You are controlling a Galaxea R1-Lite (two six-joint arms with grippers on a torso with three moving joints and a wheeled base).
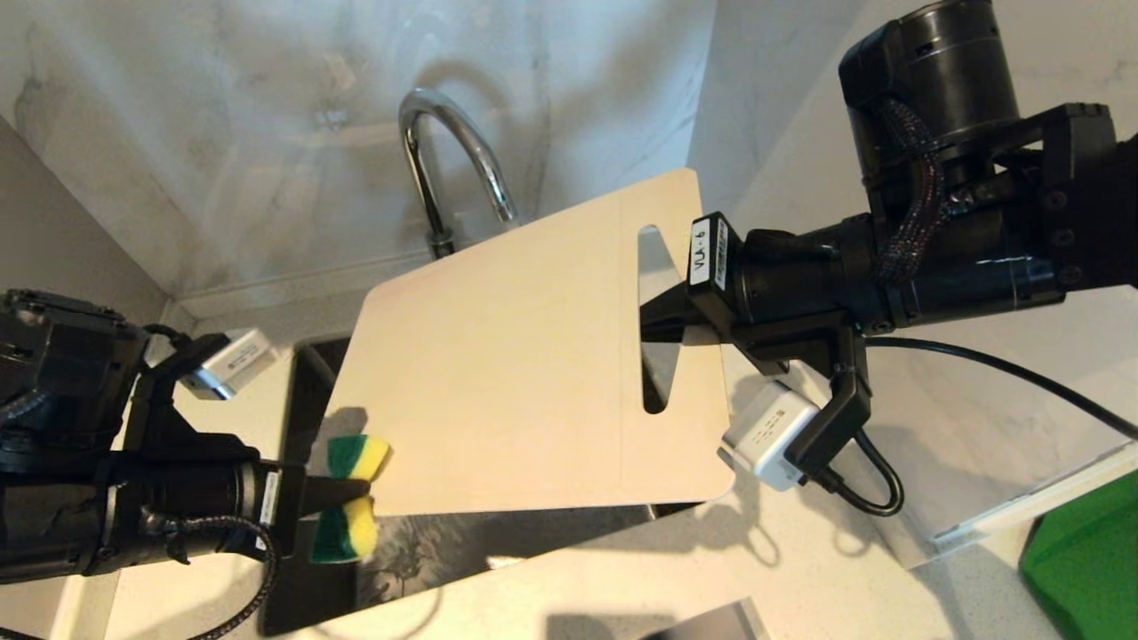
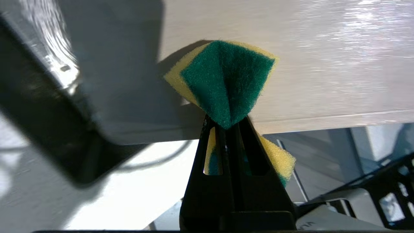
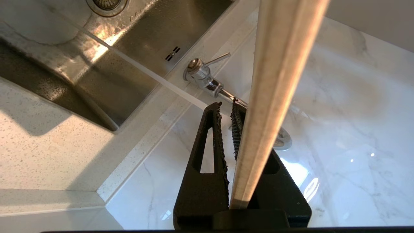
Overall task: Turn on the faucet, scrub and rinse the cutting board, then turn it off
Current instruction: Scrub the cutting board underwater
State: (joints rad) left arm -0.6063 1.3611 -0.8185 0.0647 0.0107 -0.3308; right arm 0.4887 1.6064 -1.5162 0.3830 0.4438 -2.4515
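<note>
Board (image 1: 516, 373) held tilted over the sink (image 3: 136, 74) by right gripper (image 1: 662, 322) (clamped at the slot end) — left gripper (image 1: 342, 495) pinching sponge (image 1: 357, 456) against its lower corner, faucet (image 1: 449, 142) behind.

A kitchen sink corner. A chrome faucet (image 1: 453, 160) rises at 12 o'clock against marble-look walls (image 1: 222, 116); a steel sink (image 3: 129, 58) sits sunk in a speckled countertop (image 3: 48, 152).

Head looks down; wrists close on cutting board (image 1: 524, 373).
</note>
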